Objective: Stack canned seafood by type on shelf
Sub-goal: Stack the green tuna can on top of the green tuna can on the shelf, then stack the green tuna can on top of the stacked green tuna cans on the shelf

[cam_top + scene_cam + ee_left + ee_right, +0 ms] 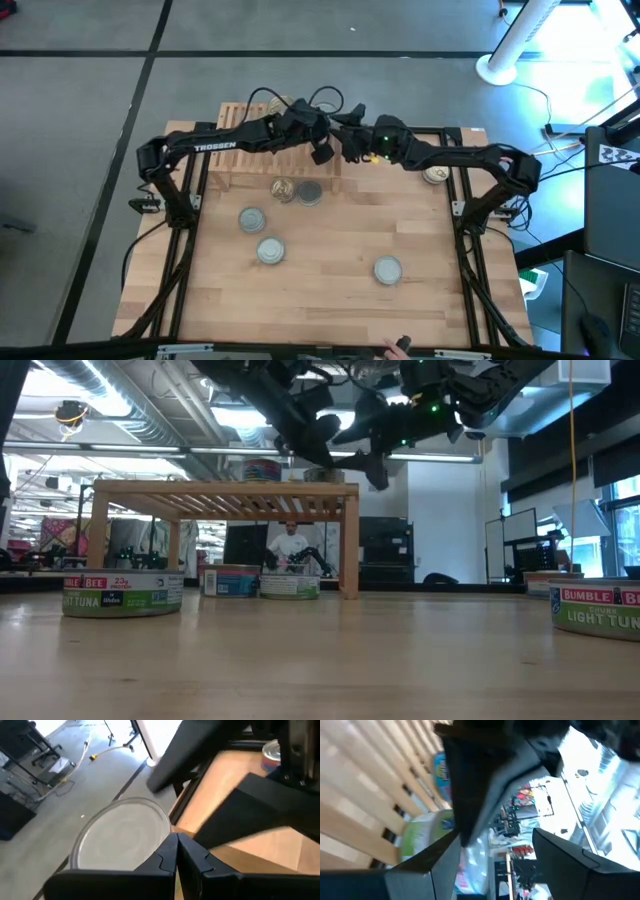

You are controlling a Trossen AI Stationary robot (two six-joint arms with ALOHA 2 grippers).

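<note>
The light-wood shelf stands at the table's far left. Cans rest on its slats. Both grippers hang over its right end. My left gripper is shut, its tips beside a silver-lidded can. My right gripper is open and rolled on its side, with nothing between its fingers. It faces the slats, where a green-labelled can and a blue-labelled can sit. Loose cans lie flat on the tabletop. My left gripper's shut fingertips stand right at the rim of the silver-lidded can, slanting down at it. I cannot tell whether they touch it.
A gold-lidded can and a grey-lidded one lie by the shelf's near side. Another can sits by the right arm's frame. The two grippers stand close together. The table's near half has free room between the loose cans.
</note>
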